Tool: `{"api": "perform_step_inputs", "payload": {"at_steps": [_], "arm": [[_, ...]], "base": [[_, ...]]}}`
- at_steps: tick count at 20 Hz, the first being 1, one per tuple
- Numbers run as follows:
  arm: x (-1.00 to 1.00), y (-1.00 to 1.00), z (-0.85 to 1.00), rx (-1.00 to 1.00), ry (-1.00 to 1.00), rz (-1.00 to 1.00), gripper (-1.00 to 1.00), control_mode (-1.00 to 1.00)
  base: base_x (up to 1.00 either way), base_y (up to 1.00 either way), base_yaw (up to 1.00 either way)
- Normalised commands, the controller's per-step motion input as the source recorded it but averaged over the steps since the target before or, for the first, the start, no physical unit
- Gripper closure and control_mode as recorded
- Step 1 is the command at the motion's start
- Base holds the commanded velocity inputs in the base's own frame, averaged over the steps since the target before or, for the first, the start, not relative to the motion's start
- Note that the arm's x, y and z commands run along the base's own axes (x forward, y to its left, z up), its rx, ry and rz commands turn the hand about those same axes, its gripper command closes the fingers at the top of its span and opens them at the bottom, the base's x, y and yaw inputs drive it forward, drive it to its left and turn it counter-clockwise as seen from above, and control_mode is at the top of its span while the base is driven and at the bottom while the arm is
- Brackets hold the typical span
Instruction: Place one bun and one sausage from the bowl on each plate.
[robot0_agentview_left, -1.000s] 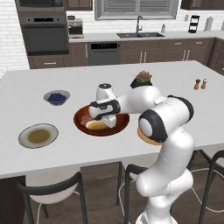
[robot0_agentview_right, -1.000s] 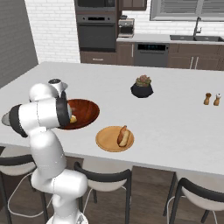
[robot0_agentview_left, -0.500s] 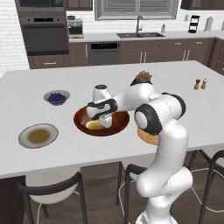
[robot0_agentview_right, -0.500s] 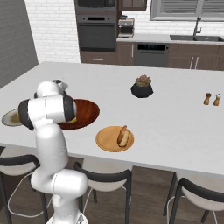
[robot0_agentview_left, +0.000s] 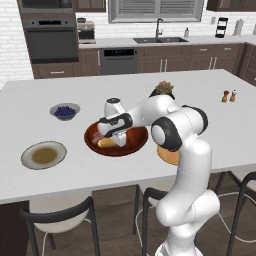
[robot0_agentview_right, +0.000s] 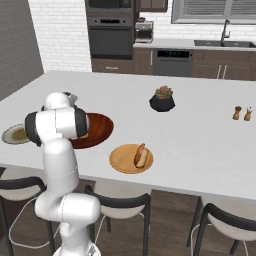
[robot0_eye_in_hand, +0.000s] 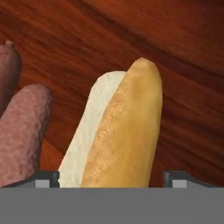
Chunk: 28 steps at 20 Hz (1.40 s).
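Hand view: we look straight down into the bowl (robot0_eye_in_hand: 175, 39), its reddish-brown wood grain running across the frame. A bun (robot0_eye_in_hand: 120, 135) lies lengthwise up the centre of the frame, golden crust on the right side, pale cut face on the left. The two dark fingertips (robot0_eye_in_hand: 46, 178) sit at the bottom edge, one on each side of the bun's near end, so the jaws stand wide and straddle it; we cannot tell whether the tips touch the bun. At the left edge we see a sausage (robot0_eye_in_hand: 22, 131) lying just beside the bun, and the end of a second sausage (robot0_eye_in_hand: 8, 70) in the upper left.

Left base view: the gripper (robot0_agentview_left: 120, 140) is down inside the bowl (robot0_agentview_left: 95, 145), which lies at centre left of the frame on the white counter (robot0_agentview_left: 210, 125). One end of the bun (robot0_agentview_left: 106, 143) shows just left of the hand. The grey-rimmed plate (robot0_agentview_left: 44, 155) with the olive-brown centre sits at lower left of the bowl, apart from it. A small grey bowl of blueberries (robot0_agentview_left: 65, 111) stands to the upper left. The orange-tan plate (robot0_agentview_left: 167, 155) shows partly behind the arm, right of the bowl.

Right base view: the orange-tan plate (robot0_agentview_right: 120, 159) at frame centre carries a bun with a sausage (robot0_agentview_right: 141, 155). A dark potted plant (robot0_agentview_right: 163, 100) stands above it, and two shakers (robot0_agentview_right: 242, 113) at far right.
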Motion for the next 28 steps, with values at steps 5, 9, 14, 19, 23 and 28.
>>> {"api": "perform_step_inputs", "payload": {"at_steps": [5, 9, 14, 19, 23, 28], "arm": [[-0.07, 0.04, 0.08, 0.00, -0.18, -0.01, 1.00, -1.00], [-0.43, 0.02, 0.87, 0.00, -0.25, -0.01, 1.00, -1.00], [-0.50, 0.16, 0.79, 0.01, -0.13, 0.00, 1.00, -1.00], [-0.08, 0.34, 0.53, 0.15, 0.02, 0.04, 1.00, -1.00], [0.00, 0.45, 0.45, 0.13, 0.12, 0.15, 1.00, -1.00], [-0.01, 0.58, 0.05, 0.00, 0.08, 0.25, 1.00, -1.00]], "base": [[0.00, 0.00, 0.00], [0.00, 0.00, 0.00], [0.00, 0.00, 0.00], [0.00, 0.00, 0.00], [0.00, 0.00, 0.00], [0.00, 0.00, 0.00]]}}
